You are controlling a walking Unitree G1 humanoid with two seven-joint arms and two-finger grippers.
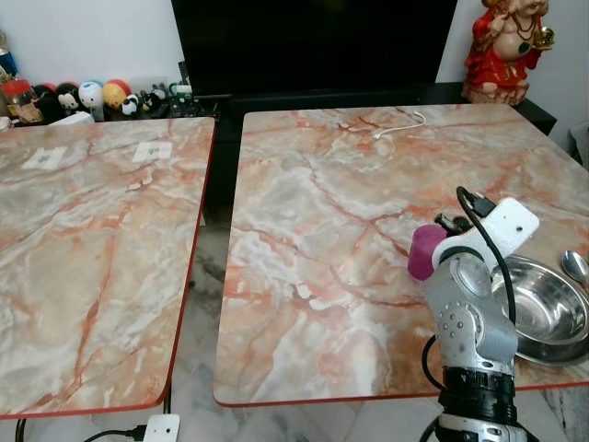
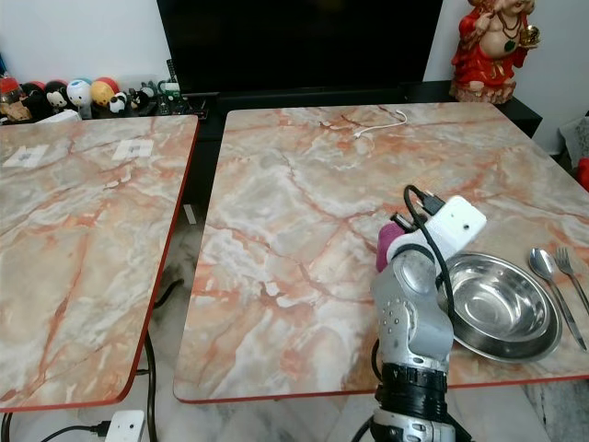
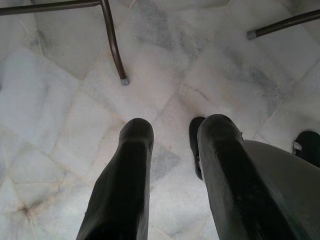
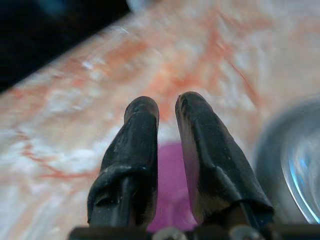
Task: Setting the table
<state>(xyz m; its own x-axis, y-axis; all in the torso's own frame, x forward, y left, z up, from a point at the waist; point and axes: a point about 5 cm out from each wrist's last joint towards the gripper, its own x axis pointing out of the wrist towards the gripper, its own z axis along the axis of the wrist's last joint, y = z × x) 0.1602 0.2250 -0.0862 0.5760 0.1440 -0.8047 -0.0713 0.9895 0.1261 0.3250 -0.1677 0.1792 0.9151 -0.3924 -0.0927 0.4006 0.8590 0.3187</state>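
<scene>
My right gripper (image 4: 167, 107) hangs over the right marble table (image 1: 322, 258), near its front right part, shut on a purple cup (image 1: 424, 254). In the right wrist view the cup's purple wall (image 4: 172, 185) shows between the two nearly closed black fingers (image 4: 142, 125). A steel bowl (image 2: 515, 345) stands just right of the cup, by the table's front edge. Right of the bowl lie a spoon (image 2: 541, 263) and a fork (image 2: 563, 264). My left gripper (image 3: 177, 125) hangs idle over the floor, its fingers apart and nothing between them.
A second marble table (image 1: 92, 249) stands to the left across a narrow gap. A white cable (image 1: 400, 124) lies at the right table's far edge. Behind are a dark TV stand, a red statue (image 1: 504, 46) and small toys (image 1: 92, 97). Metal legs (image 3: 114, 45) stand on the tiled floor.
</scene>
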